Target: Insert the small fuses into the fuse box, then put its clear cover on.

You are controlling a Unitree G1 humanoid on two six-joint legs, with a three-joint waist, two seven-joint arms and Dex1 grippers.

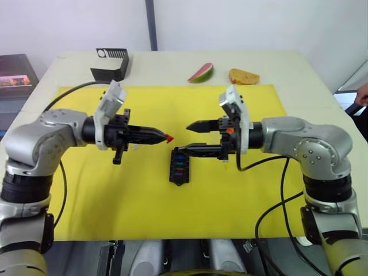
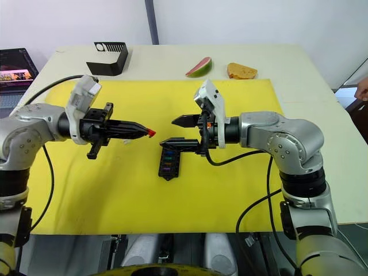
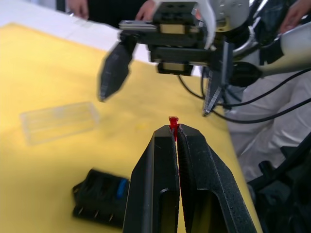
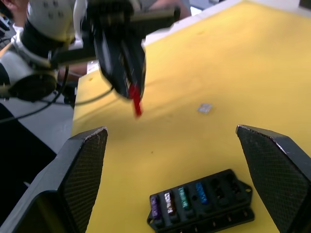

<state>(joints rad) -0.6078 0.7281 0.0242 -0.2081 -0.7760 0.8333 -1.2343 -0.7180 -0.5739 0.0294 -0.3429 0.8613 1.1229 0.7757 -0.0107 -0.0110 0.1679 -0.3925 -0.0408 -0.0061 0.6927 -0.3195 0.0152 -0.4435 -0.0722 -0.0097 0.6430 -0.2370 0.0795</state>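
Observation:
The black fuse box (image 1: 179,167) lies on the yellow mat (image 1: 86,195) near the middle, with purple, brown, teal and blue fuses (image 4: 177,200) seated in one row. My left gripper (image 1: 167,137) hovers above and to the left of it, shut on a red fuse (image 3: 172,122) that sticks out past the fingertips. My right gripper (image 1: 188,138) faces it from the right, open and empty, its lower finger just over the box's far end. A pale grey fuse (image 4: 205,108) lies loose on the mat. The clear cover (image 3: 58,121) lies flat on the mat beyond the box.
A black bent bracket (image 1: 111,63) stands at the table's back left. A watermelon slice (image 1: 201,73) and a piece of bread (image 1: 244,76) lie at the back, past the mat. A person's hand (image 1: 362,95) shows at the right edge.

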